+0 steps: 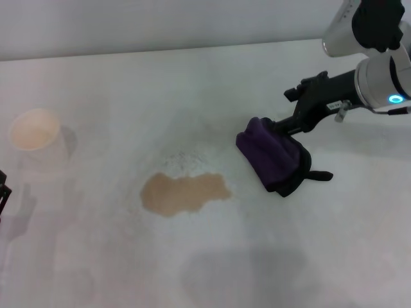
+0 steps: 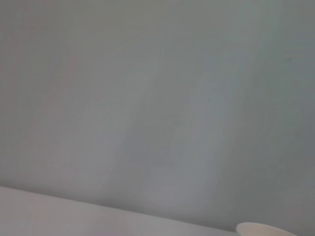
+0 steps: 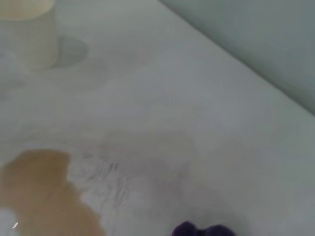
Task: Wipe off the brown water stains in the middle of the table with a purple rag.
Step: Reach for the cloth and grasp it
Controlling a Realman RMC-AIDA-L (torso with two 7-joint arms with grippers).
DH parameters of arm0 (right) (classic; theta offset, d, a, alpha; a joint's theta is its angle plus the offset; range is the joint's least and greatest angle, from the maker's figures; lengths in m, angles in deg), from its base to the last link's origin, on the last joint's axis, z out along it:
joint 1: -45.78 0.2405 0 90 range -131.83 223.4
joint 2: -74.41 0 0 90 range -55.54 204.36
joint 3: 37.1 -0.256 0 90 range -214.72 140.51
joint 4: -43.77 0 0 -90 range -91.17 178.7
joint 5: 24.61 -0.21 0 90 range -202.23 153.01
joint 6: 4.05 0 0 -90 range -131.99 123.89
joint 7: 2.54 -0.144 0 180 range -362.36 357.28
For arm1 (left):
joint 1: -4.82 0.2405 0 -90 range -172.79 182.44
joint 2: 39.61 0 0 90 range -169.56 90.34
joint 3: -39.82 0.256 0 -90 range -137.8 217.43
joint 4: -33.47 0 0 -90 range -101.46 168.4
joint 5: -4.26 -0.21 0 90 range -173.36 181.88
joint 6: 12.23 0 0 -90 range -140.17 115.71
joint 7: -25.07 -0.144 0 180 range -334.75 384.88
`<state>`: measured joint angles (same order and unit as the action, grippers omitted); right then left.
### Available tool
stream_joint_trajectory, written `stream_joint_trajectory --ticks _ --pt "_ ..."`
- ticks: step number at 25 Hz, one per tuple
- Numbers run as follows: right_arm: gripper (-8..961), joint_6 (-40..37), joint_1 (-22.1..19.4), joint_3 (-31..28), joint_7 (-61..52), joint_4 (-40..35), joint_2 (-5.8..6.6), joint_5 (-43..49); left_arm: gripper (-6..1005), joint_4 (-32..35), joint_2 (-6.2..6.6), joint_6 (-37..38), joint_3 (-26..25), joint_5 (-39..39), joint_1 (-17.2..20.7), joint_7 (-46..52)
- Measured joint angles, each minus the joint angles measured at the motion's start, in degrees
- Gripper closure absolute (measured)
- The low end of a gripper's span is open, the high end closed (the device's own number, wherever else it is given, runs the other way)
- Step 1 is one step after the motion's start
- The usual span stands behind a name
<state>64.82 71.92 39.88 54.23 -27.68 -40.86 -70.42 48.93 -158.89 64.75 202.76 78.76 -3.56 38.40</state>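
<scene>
**Rag not yet in the claw, stain not yet touched**

The biggest risk from here is a sweep that smears rather than lifts. The purple rag (image 1: 273, 157) is lying bunched, so if the right claw (image 1: 277, 126) later lowers it without flattening it, only a narrow fold may be meeting the brown water stains (image 1: 183, 192), pushing the liquid outward across the bench (image 1: 289, 256). Too shallow a press could skim over the puddle; too deep could be dragging the claw itself on the surface. A long stroke toward the robot's left might also be nudging the paper cup (image 1: 35, 131) — though it is sitting well apart from the puddle.

The right claw is at the top edge of the rag, not yet gripping it; the jaws are standing wide open. The rag's lower edge and black loop tail (image 1: 318, 174) seem to be resting on the bench, near the stain on its right side but not touching it. The stain is lying in the middle of the bench, just below some faint grey speckles (image 1: 186, 157).

The left claw is barely showing at the left edge in the head view — parked, and I cannot tell its state.
</scene>
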Motion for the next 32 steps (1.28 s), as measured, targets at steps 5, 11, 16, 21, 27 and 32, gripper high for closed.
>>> stream_joint_trajectory --ticks 5,11,16,21,27,32 --pt "97 0.26 0.49 0.96 -0.15 3.5 -0.1 0.04 107 -0.17 0.01 0.02 0.0 0.03 -0.44 0.02" --pt "98 -1.06 3.09 1.87 -1.37 9.36 -0.22 -0.04 107 -0.17 0.01 0.02 0.0 0.03 -0.51 0.03" --pt "165 -2.96 4.76 1.88 -1.43 13.97 -0.22 -0.06 106 -0.17 0.01 0.32 0.0 0.03 -0.56 0.03" --pt "259 -4.35 5.93 1.74 -1.46 16.58 -0.23 0.0 106 -0.16 0.01 0.4 0.0 0.02 -0.59 0.02" --pt "367 -6.42 5.77 2.49 -1.49 17.16 -0.34 0.06 107 -0.71 0.08 0.66 0.0 0.02 -0.49 0.02" --pt "446 -7.08 6.23 2.63 -1.5 18.15 -0.41 0.07 107 -0.84 0.1 0.7 0.0 0.02 -0.2 0.03"
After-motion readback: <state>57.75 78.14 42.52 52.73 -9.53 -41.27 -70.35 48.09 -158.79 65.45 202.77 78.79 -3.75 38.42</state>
